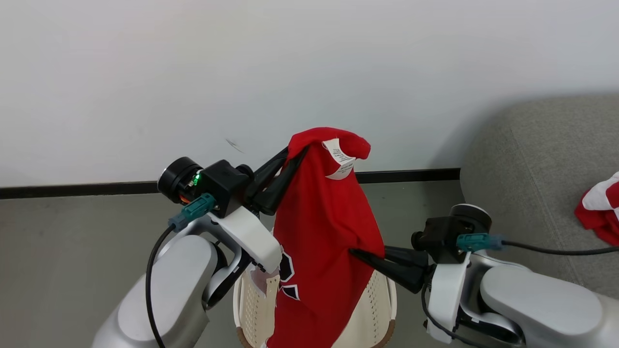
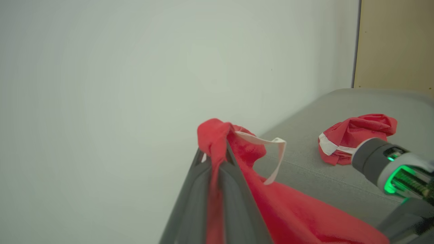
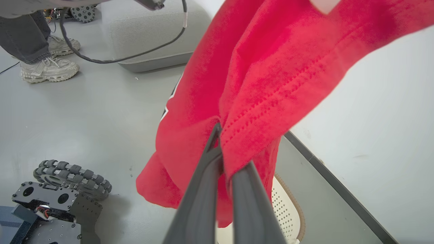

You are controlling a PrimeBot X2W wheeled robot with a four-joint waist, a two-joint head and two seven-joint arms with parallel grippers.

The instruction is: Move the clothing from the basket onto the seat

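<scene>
A red garment [image 1: 324, 227] of the clothing hangs above the cream basket [image 1: 251, 309], its lower end reaching down into it. My left gripper [image 1: 292, 152] is shut on the garment's top, beside a white label; in the left wrist view the cloth is pinched between the fingers [image 2: 234, 189] of that gripper [image 2: 213, 152]. My right gripper [image 1: 355, 252] is shut on the garment's right edge lower down, and the right wrist view shows it [image 3: 229, 152] clamping a fold of the red cloth [image 3: 257, 84]. A second red and white garment [image 1: 599, 208] [image 2: 352, 139] lies crumpled on the grey seat [image 1: 532, 159] [image 2: 305, 169].
A white wall with a dark baseboard [image 1: 72, 189] stands close behind the basket. In the right wrist view, a person's shoes [image 3: 51, 67] stand on the grey floor near another grey cushion [image 3: 152, 30], and my wheeled base [image 3: 64, 189] is at lower left. The basket rim [image 3: 300, 217] shows below the cloth.
</scene>
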